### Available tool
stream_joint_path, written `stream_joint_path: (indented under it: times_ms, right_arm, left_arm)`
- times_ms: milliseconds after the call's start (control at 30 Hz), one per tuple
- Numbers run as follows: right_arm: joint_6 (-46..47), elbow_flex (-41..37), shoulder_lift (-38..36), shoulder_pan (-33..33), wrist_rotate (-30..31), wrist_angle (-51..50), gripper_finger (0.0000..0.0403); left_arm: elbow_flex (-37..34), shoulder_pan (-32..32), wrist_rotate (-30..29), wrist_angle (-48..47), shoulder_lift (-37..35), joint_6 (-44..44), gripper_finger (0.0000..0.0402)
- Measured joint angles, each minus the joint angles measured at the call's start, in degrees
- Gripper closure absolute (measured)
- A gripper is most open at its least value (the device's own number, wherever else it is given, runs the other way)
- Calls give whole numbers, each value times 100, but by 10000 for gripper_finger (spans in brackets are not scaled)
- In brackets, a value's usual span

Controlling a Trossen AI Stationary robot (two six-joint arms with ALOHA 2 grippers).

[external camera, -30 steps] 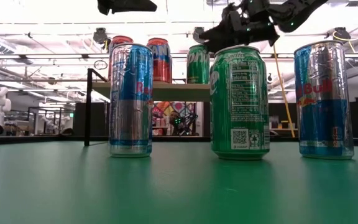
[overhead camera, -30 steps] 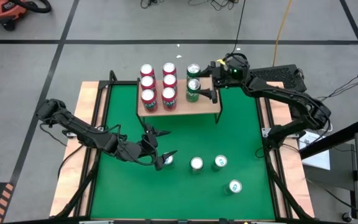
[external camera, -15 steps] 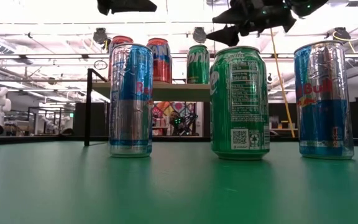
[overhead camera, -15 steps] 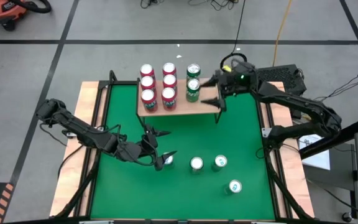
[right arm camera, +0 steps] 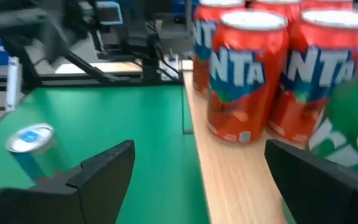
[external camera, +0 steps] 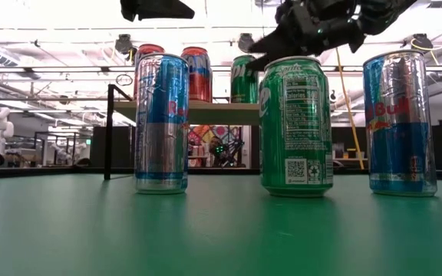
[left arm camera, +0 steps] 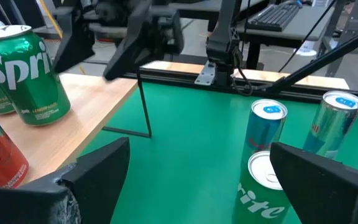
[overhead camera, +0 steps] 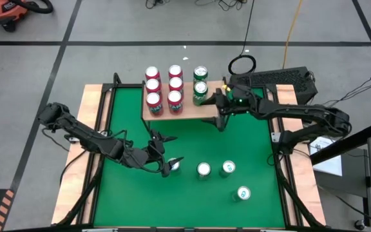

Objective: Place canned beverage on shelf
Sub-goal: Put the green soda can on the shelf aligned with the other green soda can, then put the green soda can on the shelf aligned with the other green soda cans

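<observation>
Four cans stood upright on the desk (overhead camera: 237, 138), in front of the shelf (overhead camera: 201, 111), which already carried eight. The nearest can (overhead camera: 174, 166) sat just beside the left end effector (overhead camera: 165, 153), whose fingers were apart and empty. The right end effector (overhead camera: 219, 106) hung spread and empty at the shelf's right end, so the left arm looked better placed.

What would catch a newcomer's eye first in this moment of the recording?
The wooden shelf at the far side of the green table, crowded with six red cans and two green cans, draws the eye first. The right gripper hangs open and empty at the shelf's right end. Nearer, four loose cans stand on the table, with the open left gripper at the leftmost.
</observation>
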Motion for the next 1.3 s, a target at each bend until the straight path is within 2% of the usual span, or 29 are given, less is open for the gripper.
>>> stream_joint_path:
  times_ms: [367,600,1100,1300]
  right_arm:
    - [-65,-2,641,-165,152,432,51]
    - [-125,-2,697,-266,426,526,51]
    - [-7,-2,820,-37,272,817,51]
    - [-7,-2,854,-15,724,1081,51]
  left_arm:
    - [-1,-11,-3,7,-4,-2,15]
    - [-1,-11,-3,-10,-4,-6,15]
    - [-2,-11,-3,-10,-7,-8,15]
    - [-1,-11,-3,-19,-9,-134,15]
